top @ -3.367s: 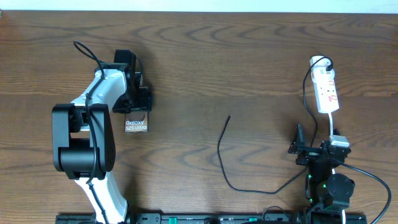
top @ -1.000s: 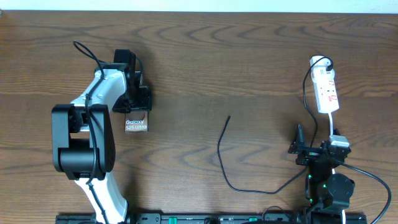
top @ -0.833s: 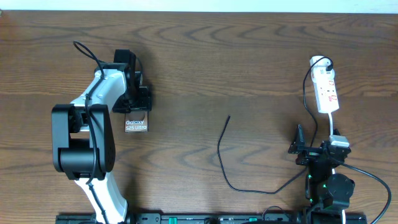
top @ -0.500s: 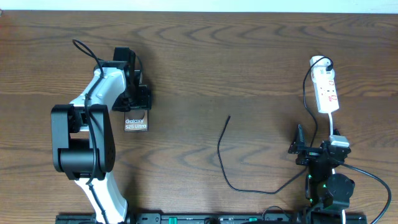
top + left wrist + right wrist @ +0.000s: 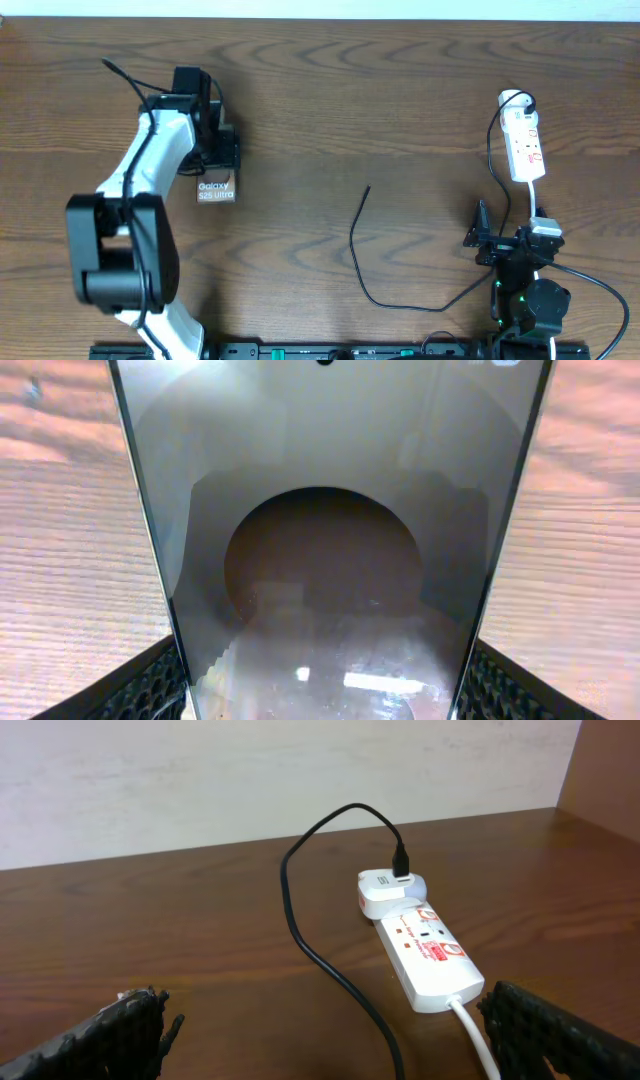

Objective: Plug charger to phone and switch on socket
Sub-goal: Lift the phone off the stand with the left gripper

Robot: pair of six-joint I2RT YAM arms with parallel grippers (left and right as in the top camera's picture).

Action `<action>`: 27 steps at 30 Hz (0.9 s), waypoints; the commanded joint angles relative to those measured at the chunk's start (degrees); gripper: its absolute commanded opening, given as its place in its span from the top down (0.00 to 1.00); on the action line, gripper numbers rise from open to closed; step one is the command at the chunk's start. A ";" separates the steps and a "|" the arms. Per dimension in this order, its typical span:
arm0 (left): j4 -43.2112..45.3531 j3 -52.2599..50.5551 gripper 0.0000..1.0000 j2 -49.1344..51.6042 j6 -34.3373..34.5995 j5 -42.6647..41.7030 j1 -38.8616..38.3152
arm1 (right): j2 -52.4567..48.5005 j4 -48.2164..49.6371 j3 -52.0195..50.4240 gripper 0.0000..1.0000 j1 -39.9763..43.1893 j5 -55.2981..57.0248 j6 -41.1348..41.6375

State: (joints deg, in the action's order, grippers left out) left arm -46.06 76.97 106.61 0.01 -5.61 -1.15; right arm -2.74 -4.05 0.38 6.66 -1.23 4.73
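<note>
The phone (image 5: 215, 190), a dark slab with white lettering, is at the left of the table, with my left gripper (image 5: 214, 170) shut on its far end. In the left wrist view the phone (image 5: 320, 510) fills the gap between both fingers (image 5: 150, 685), and its edges touch the pads. The charger (image 5: 354, 250) lies loose on the wood mid-table, and its plug tip (image 5: 368, 187) points away from me. The white socket (image 5: 525, 145) sits at the far right. My right gripper (image 5: 512, 228) stands open just short of the socket (image 5: 425, 955), with nothing in it (image 5: 320, 1030).
A black plug in a white adapter (image 5: 385, 890) sits at the socket's far end, and the charger cable (image 5: 320, 945) runs from it toward me. A white lead (image 5: 475, 1035) leaves the socket's near end. A pale wall (image 5: 250, 780) borders the table's far edge.
My left arm has swung a little to the left and farther away, and the phone has gone with it. The right arm, the charger and the socket have not moved.
</note>
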 commanded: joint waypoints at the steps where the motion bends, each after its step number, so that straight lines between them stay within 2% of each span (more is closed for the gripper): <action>1: -0.07 2.47 0.92 -4.76 0.59 -5.38 0.09 | 0.17 -0.24 -0.07 0.01 -0.33 0.46 -0.74; 6: 0.55 2.47 0.92 -7.80 5.97 -13.70 0.11 | 0.17 -0.24 -0.07 0.01 -0.33 0.46 -0.74; 12: 4.09 2.47 0.92 -8.50 17.18 -30.56 1.42 | 0.17 -0.24 -0.07 0.01 -0.33 0.46 -0.74; 14: 6.05 2.47 0.92 -8.50 22.86 -37.75 2.60 | 0.17 -0.24 -0.07 0.01 -0.33 0.46 -0.74; 22: 15.10 2.47 0.93 -8.50 37.40 -60.41 6.93 | 0.17 -0.24 -0.07 0.01 -0.33 0.46 -0.74; 23: 17.64 2.47 0.93 -8.50 41.35 -64.70 7.82 | 0.17 -0.24 -0.07 0.01 -0.33 0.46 -0.74; 27: 21.42 2.47 0.93 -8.50 49.27 -69.90 9.31 | 0.17 -0.24 -0.07 0.01 -0.33 0.46 -0.74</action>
State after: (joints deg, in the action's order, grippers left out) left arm -26.61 77.28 99.42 38.81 -63.33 6.85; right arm -2.74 -4.03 0.38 6.66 -1.23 4.73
